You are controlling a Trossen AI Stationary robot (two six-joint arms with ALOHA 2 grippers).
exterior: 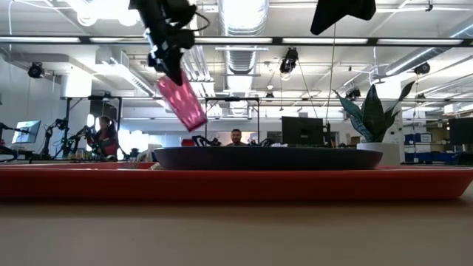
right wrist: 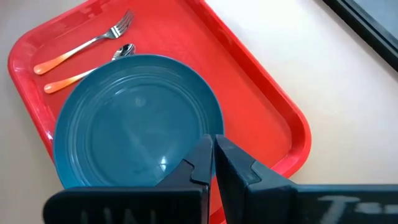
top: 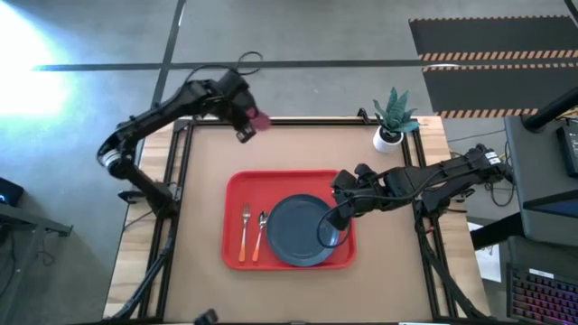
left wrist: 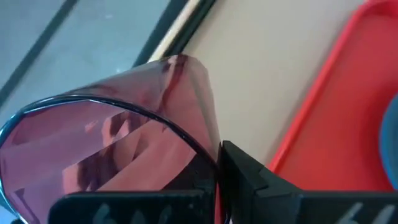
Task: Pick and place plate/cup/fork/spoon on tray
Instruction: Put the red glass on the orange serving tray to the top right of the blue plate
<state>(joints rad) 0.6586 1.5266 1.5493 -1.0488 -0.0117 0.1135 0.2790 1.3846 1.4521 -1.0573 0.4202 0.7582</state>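
The red tray [top: 237, 190] lies mid-table. On it sit the blue-grey plate [top: 298, 230], the fork [top: 244, 233] and the spoon [top: 259, 235], side by side to the plate's left. My left gripper [top: 246, 122] is high over the table's far left part, shut on the translucent red cup [exterior: 181, 102]. My right gripper [right wrist: 212, 146] is shut and empty above the plate's right rim [right wrist: 205, 118]. The low view shows that arm well above the table. My left gripper holds the cup by its open rim end [left wrist: 208, 146]. One finger [left wrist: 249, 180] lies on the outside of the wall; the other I cannot make out. The fingers come from above. The cup hangs tilted below them, base [exterior: 194, 122] down, lifted clear of the table.
A white pot with a green plant [top: 393, 117] stands at the table's far right corner. Bare tabletop [top: 298, 149] lies between the tray and the far edge. People and desks show in the room behind the table.
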